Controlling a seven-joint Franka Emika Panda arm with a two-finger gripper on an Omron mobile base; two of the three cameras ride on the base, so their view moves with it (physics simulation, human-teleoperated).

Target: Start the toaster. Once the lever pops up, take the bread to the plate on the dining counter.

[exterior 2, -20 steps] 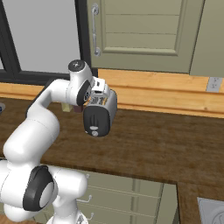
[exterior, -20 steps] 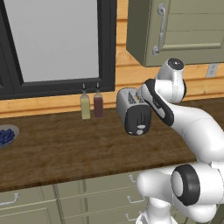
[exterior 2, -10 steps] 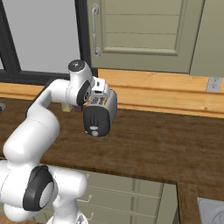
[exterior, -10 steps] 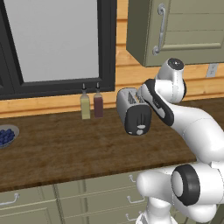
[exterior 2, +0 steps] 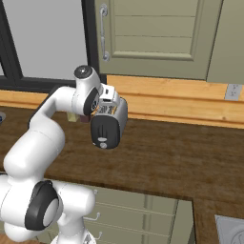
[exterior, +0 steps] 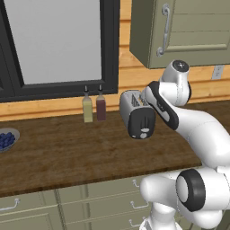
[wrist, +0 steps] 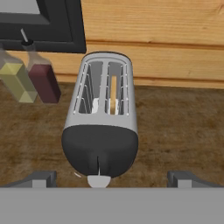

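Hand view looks down on the toaster (wrist: 103,118), which stands on the wooden worktop (wrist: 175,127) near the back wall, just beside two bottles (wrist: 30,76). The bread (wrist: 113,93) sits deep in the right slot and shows as a thin tan edge. The lever (wrist: 99,180) is a pale knob at the foot of the black end panel, below a narrow slot. The gripper (wrist: 112,177) is spread wide and holds nothing; its two dark fingertips (wrist: 39,178) stand well apart, one on each side of the panel, and the lever lies about midway between them.

I judge that the step in hand is to wait for the lever to pop up. For this, the open claw need not touch the knob. A push from the side could slide the light toaster toward the bottles. The plate and the dining counter come later.
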